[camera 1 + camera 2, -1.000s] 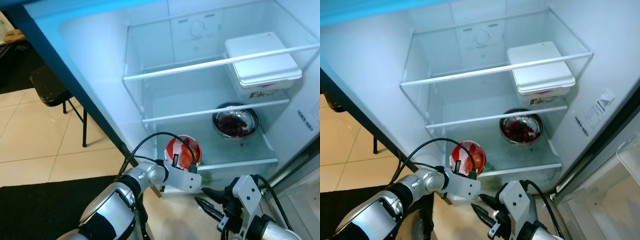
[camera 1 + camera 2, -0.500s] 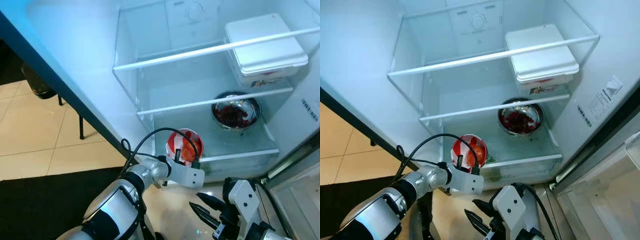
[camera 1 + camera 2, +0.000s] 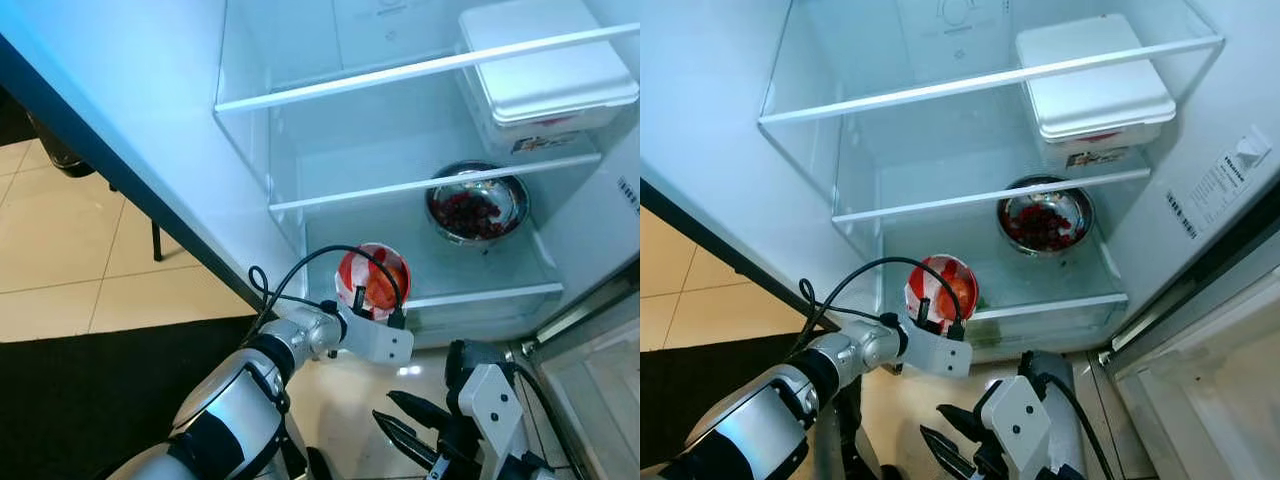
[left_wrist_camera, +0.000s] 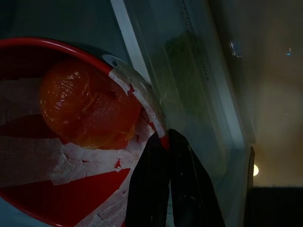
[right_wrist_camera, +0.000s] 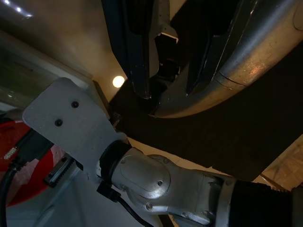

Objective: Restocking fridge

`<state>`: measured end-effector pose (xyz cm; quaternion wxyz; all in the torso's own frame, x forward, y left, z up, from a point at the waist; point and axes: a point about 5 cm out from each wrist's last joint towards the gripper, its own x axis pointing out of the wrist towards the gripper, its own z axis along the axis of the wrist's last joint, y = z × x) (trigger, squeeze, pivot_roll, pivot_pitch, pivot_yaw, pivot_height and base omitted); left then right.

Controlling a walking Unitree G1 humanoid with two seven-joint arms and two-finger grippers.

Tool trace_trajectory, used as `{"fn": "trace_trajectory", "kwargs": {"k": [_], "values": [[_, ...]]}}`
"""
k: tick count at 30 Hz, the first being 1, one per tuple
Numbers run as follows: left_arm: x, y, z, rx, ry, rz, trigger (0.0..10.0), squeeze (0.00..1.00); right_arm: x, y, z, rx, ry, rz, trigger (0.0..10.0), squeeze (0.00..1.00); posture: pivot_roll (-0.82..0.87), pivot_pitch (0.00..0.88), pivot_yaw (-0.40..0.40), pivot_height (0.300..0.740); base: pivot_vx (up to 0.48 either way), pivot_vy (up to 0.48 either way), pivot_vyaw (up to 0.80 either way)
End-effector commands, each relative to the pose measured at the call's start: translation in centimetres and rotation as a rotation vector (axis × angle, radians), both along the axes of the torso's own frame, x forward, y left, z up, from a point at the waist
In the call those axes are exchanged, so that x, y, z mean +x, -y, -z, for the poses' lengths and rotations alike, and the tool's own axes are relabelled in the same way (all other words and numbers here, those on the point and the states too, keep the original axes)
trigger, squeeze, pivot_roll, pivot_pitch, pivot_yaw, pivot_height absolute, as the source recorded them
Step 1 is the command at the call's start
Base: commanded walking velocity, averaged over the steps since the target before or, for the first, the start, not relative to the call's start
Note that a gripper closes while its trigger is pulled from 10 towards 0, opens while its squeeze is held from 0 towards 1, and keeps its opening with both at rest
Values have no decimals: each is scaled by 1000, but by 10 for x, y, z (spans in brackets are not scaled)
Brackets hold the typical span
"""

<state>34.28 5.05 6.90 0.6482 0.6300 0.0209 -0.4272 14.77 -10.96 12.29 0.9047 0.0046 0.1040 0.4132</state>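
Over the last second my head view has tilted down while the red bowl (image 3: 372, 284) stays at the lowest shelf's (image 3: 480, 296) front edge, so placement looks nearly done. My left end effector (image 4: 163, 142) pinches its rim; it holds something orange under film. Further right, a steel bowl (image 3: 476, 207) holds dark red fruit, below a lidded white box (image 3: 547, 65). My right end effector (image 3: 405, 423) hangs open

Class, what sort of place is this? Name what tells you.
Probably a home kitchen: an open fridge with glass shelves, a white food box and metal bowl inside, tiled floor beside it.
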Motion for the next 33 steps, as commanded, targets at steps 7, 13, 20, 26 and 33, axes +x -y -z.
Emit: {"fn": "trace_trajectory", "kwargs": {"k": [7, 13, 20, 26, 33], "values": [[10, -9, -10, -1, 54, -36, 10000, 0, -7, -7, 1, -4, -41, -12, 10000, 0, -211, 409, 170, 329, 0, 0, 0], [12, -7, -15, -6, 71, -35, 10000, 0, -8, -6, -1, 11, -43, -5, 10000, 0, -212, 415, 168, 304, 0, 0, 0], [15, -10, -18, 2, 78, -60, 10000, 0, -8, -7, -4, 23, -40, 0, 10000, 0, -215, 420, 168, 304, 0, 0, 0], [21, -14, -24, -9, 82, -99, 10000, 0, -6, -7, -7, 12, -19, 17, 10000, 0, -217, 424, 168, 304, 0, 0, 0], [24, -22, -26, -24, 72, -153, 10000, 0, -2, 2, -7, -13, 16, 71, 10000, 0, -223, 430, 170, 304, 0, 0, 0]]}}
